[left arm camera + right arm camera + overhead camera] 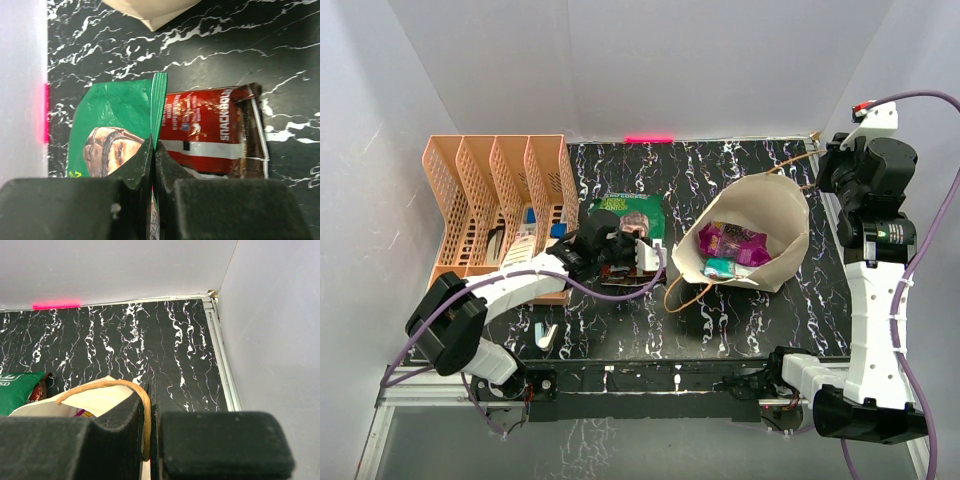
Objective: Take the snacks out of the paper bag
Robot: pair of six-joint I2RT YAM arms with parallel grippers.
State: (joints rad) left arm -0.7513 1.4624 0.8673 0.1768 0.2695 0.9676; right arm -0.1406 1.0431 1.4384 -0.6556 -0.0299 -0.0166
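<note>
The cream paper bag (pixel 782 215) stands open at the right of the table, with a shiny purple snack (pixel 735 240) and a light green one (pixel 719 267) inside. My right gripper (pixel 826 168) is behind the bag's right side. In its wrist view the right gripper (pixel 151 387) is shut on the bag's brown cord handle (pixel 100 385). Left of the bag, my left gripper (pixel 154 146) is shut on the edge of the dark green snack packet (pixel 115 115). That green packet (pixel 625 208) lies beside a red snack packet (pixel 205 127) on the table.
A peach lattice file rack (pixel 495 195) with stationery stands at the back left. A small white piece (pixel 546 336) lies near the front left edge. White walls close the back and both sides; a pink-red light strip (pixel 650 138) marks the back edge.
</note>
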